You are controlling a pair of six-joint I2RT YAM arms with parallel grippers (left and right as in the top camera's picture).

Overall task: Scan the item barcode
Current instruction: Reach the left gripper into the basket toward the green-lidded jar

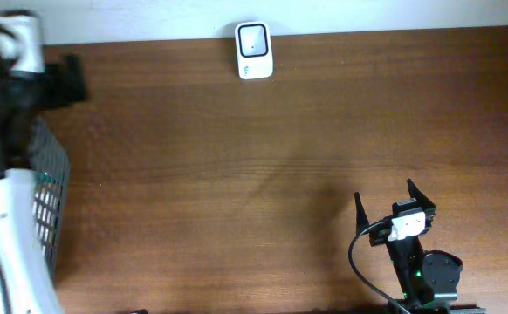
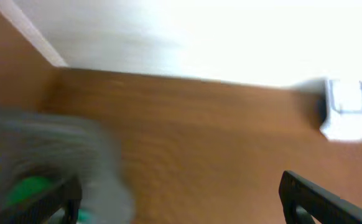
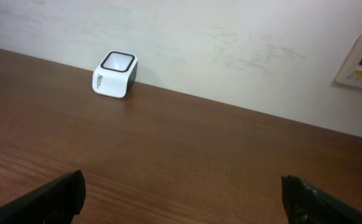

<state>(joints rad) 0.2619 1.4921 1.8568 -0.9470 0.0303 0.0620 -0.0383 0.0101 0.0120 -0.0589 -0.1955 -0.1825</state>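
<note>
At the far edge of the tabletop [image 1: 263,166], against the wall, the white barcode scanner [image 1: 254,51] is seen standing, well apart from the right pincer [image 1: 383,194], which is held wide open and empty over bare wood at the near right. Over on the left, the left pincer [image 2: 181,186] is likewise spread wide with nothing gripped. A green item [image 2: 25,190], too blurred to be identified, is glimpsed in the grey mesh basket [image 1: 58,157], near one of that pincer's fingers.
</note>
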